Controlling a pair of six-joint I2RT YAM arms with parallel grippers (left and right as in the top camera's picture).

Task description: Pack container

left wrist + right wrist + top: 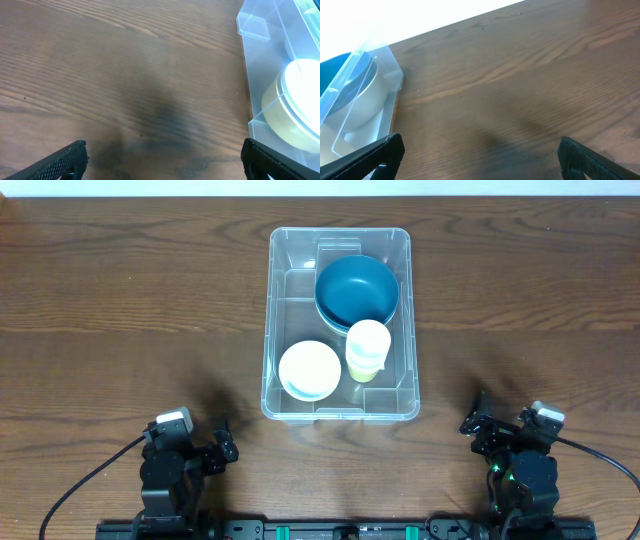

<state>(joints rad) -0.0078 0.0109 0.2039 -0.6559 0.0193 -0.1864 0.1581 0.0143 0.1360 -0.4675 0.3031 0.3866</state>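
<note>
The container [341, 231], a large clear bin, stands at the table's middle. Inside it are a dark blue bowl [357, 290] at the far right, a white bowl [309, 370] at the near left, and a pale yellow cup [367, 350] beside that bowl. My left gripper [197, 438] rests at the near left, open and empty, and its wrist view shows the container's wall [265, 70] and the white bowl [300, 100] on the right. My right gripper [503, 430] rests at the near right, open and empty. The container's corner [387, 75] and the blue bowl [335, 75] lie to its left.
Bare wooden table [120, 310] surrounds the container on all sides. Black cables [85, 480] run from both grippers outward to the sides.
</note>
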